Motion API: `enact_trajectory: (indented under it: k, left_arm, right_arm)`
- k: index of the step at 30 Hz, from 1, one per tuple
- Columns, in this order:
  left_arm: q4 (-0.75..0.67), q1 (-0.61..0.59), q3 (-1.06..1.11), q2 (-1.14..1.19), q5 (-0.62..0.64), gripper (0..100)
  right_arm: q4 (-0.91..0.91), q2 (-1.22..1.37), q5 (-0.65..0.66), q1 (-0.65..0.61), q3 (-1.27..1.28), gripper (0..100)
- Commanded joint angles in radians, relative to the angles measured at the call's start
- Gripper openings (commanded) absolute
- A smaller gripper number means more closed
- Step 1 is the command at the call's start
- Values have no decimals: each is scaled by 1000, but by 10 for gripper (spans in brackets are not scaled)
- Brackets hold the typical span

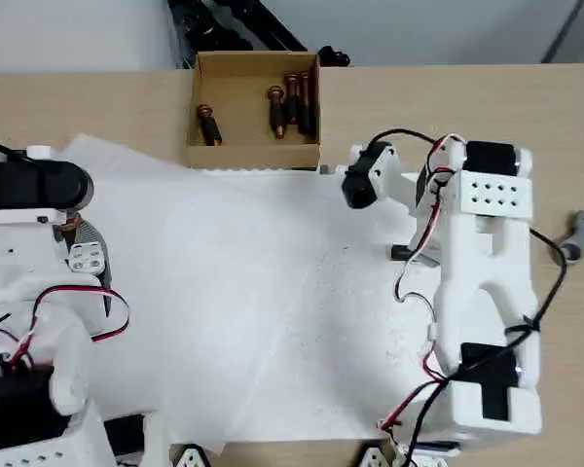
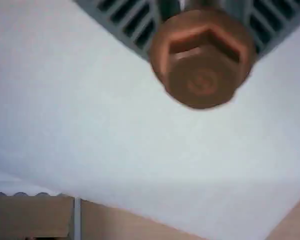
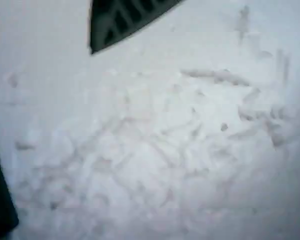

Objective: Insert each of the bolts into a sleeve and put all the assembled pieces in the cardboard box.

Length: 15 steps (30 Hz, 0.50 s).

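Your left jaws were clenched on a bolt (image 2: 202, 65), head facing the wrist camera, shank hidden. The box (image 1: 253, 154) lay well ahead across the sheet (image 1: 253, 292), at the desk's (image 1: 526, 97) far edge, pieces (image 1: 290, 105) inside. Your right jaws hung released near the box's corner, nearer than the left. I judged the approach unobstructed.

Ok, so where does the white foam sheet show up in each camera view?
High view: the white foam sheet lies mid-table between the two arms, its far edge meeting the cardboard box.
Left wrist view: the white foam sheet spreads behind the bolt, up to the cardboard box wall.
Right wrist view: the white foam sheet, scuffed, lies close below the camera.
Shared landmark: the cardboard box, in the high and left wrist views.
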Motion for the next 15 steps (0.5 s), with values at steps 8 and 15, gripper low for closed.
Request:
enact_trajectory:
  k: [8, 15]
  left_arm:
    - [-23, -6, -4, -12, -71, 6]
    - [-23, -6, -5, -12, -80, 6]
  right_arm:
    - [-99, 102, 155, -4, -6, 195]
    - [-200, 245, 184, -33, -8, 195]
